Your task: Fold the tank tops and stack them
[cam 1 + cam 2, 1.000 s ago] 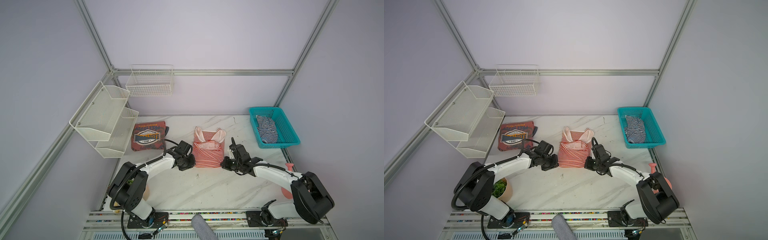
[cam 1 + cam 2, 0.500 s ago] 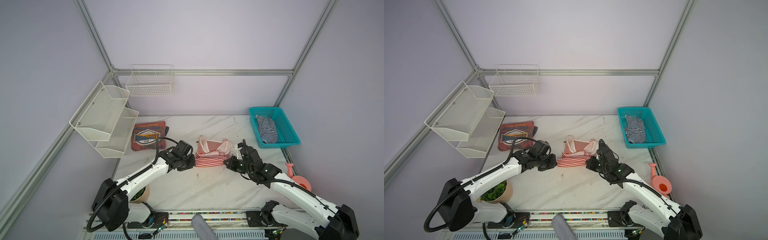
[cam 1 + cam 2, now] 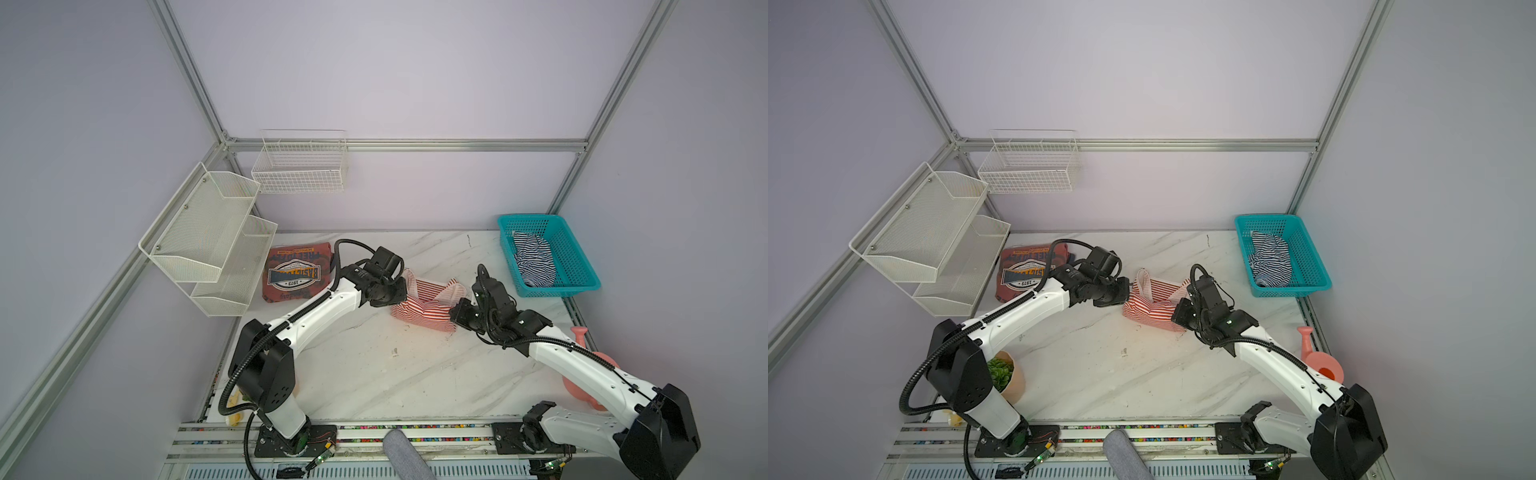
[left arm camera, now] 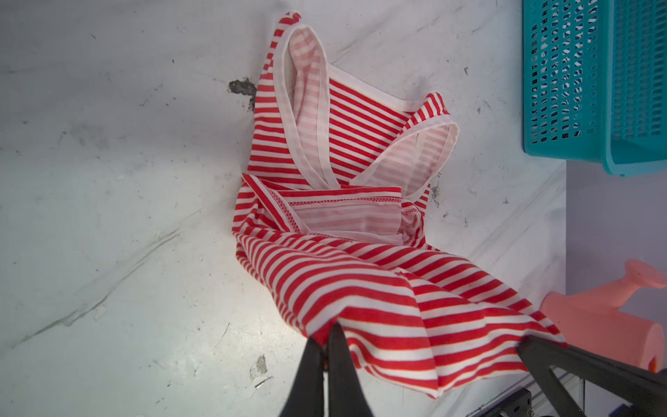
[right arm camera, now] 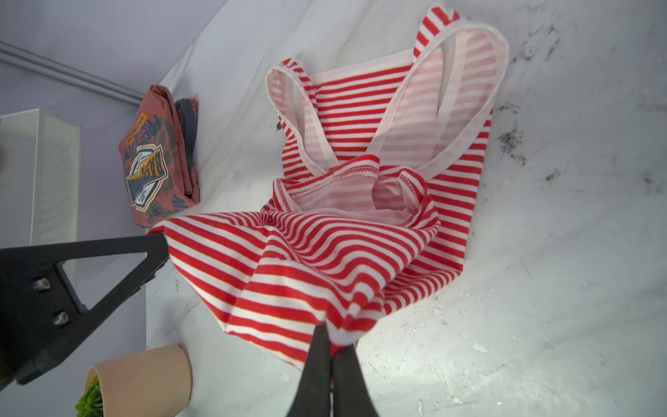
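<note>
Two slim black claws are each pinched tight on soft knit cloth: the left claw (image 4: 326, 333) and the right claw (image 5: 331, 341) nip opposite corners of the red-and-white striped tank top (image 3: 424, 309), holding its lower half raised in draped folds while the pale-trimmed straps lie on the scuffed, marbled table (image 3: 374, 374). Well apart, the navy-and-white striped tank top (image 3: 534, 262) sits crumpled in a perforated teal plastic basket (image 3: 561, 291) at the table's far right corner.

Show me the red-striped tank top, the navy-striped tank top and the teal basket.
red-striped tank top (image 3: 419, 311): in a top view, lower body.
navy-striped tank top (image 3: 534, 259): in a top view, crumpled middle.
teal basket (image 3: 572, 255): in a top view, right wall.
</note>
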`<action>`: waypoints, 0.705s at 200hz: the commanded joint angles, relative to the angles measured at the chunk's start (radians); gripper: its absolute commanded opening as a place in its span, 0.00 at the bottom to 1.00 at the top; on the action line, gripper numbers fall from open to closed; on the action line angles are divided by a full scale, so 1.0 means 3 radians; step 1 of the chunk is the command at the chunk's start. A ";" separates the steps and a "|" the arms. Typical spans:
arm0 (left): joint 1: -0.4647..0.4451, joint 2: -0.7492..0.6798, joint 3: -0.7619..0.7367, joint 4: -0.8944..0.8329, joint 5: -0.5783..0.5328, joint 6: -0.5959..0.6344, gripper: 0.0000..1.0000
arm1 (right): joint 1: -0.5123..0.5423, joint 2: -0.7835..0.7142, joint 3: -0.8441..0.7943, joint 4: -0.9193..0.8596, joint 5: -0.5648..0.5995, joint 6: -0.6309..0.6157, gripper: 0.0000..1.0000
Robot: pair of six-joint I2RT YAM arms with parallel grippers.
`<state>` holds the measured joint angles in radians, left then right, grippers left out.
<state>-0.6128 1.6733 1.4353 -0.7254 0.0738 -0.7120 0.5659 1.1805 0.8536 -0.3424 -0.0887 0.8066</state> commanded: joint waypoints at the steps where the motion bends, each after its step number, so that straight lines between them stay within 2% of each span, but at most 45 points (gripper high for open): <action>1: 0.0063 0.0047 0.0496 0.0001 -0.0026 0.0178 0.00 | -0.0133 0.0084 0.0150 -0.0060 0.0117 0.0007 0.00; 63: 0.0129 0.0682 0.1227 -0.0019 0.0130 0.0399 0.00 | -0.0542 0.0468 0.0386 0.0001 -0.0076 -0.0240 0.00; 120: 0.0171 0.1391 0.2136 -0.0195 0.0235 0.0536 0.00 | -0.0776 0.0722 0.0427 0.0093 -0.0108 -0.0279 0.00; 141: 0.0169 0.1465 0.2342 -0.0280 0.0247 0.0540 0.00 | -0.0787 0.0720 0.0428 0.0113 -0.0094 -0.0303 0.00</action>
<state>-0.5720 2.1273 1.9755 -0.7826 0.1333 -0.5816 0.3386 1.3899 0.9672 -0.3218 -0.1230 0.7307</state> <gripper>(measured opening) 0.047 0.047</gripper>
